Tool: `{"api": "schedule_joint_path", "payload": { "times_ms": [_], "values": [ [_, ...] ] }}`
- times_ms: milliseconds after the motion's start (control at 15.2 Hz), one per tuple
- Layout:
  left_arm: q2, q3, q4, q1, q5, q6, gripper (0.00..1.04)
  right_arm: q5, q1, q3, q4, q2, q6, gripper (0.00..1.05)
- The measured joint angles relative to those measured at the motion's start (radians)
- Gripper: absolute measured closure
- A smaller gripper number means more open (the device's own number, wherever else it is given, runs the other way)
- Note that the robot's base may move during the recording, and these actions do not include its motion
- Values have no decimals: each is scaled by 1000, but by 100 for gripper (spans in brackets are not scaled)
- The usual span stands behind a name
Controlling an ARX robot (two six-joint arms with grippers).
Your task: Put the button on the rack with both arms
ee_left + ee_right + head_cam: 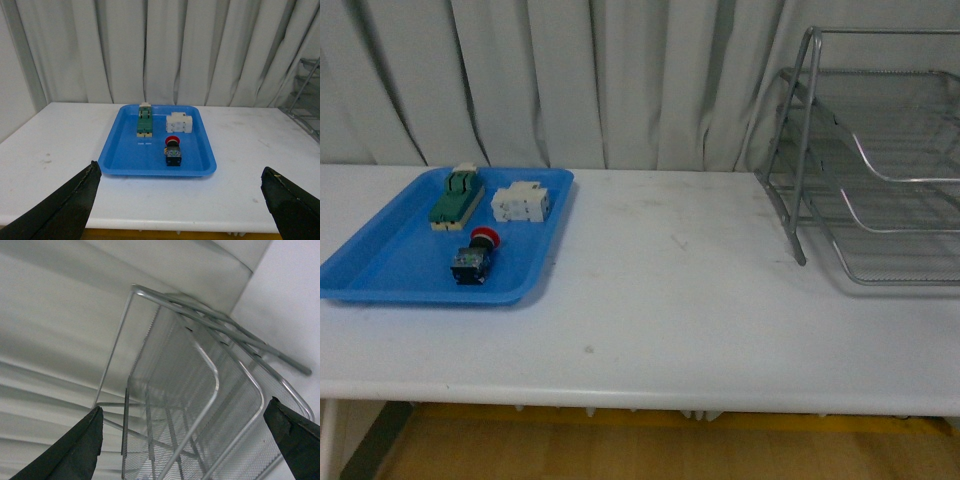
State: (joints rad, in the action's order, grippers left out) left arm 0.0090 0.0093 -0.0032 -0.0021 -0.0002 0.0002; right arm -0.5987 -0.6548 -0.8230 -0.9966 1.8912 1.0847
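Button (473,257) lies in blue tray (390,265) near front rim, rack (803,160) well apart; both jaws gape empty.

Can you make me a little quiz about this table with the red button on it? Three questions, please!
1. In the front view, on which side of the table does the rack stand? A) left B) right C) middle
2. True or false: the button lies in the blue tray.
3. How many things lie in the blue tray?

Key: 1 B. 2 True. 3 Three: the button, the white block and the green-and-cream switch.
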Motion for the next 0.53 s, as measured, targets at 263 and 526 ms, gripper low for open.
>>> {"api": "schedule_joint_path", "payload": {
  "times_ms": [263, 526],
  "values": [
    [0, 0, 0, 0, 0, 0, 7, 26, 44, -5, -125, 148, 209, 6],
    [0, 0, 0, 0, 0, 0, 7, 68, 121, -22, -136, 252, 252, 6]
  ]
}}
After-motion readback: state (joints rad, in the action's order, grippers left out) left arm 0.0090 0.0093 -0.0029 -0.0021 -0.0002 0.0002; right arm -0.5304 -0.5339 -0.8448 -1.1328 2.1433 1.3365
